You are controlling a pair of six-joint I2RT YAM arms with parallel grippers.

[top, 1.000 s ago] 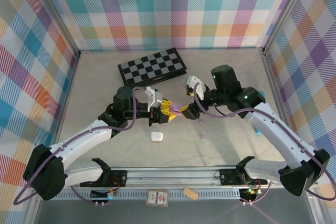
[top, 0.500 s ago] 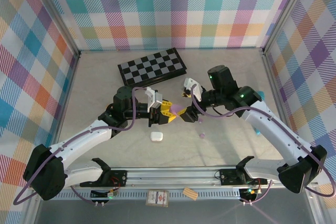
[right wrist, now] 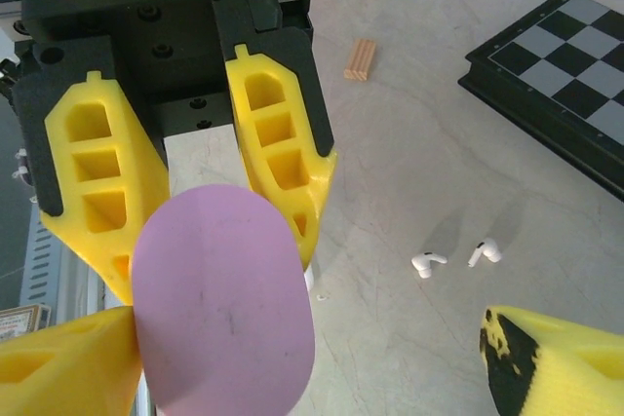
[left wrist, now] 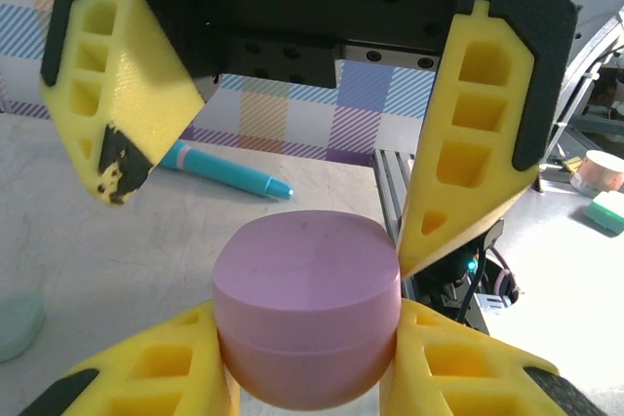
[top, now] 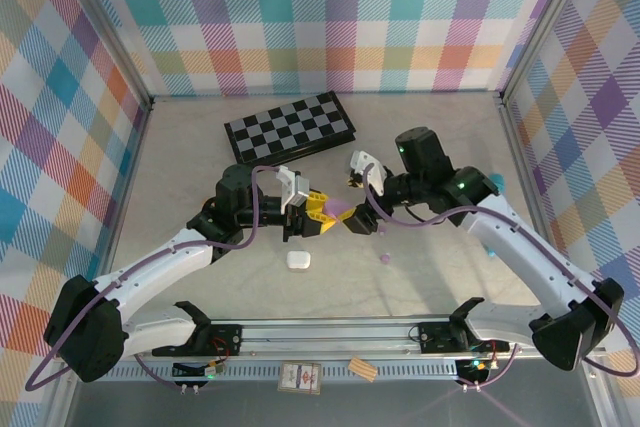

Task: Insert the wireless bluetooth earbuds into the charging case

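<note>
Since a second ago the right arm has drawn slightly inward. The right gripper is spread wide at the lilac charging case. One yellow finger seems to touch its side, while the other hangs well clear. The left gripper pinches that case from both sides, its lid apparently shut. Two white earbuds lie on the table beyond it, toward the chessboard. A sideways push on the smooth, rounded case could twist it out of the pinch and drop it.
</note>
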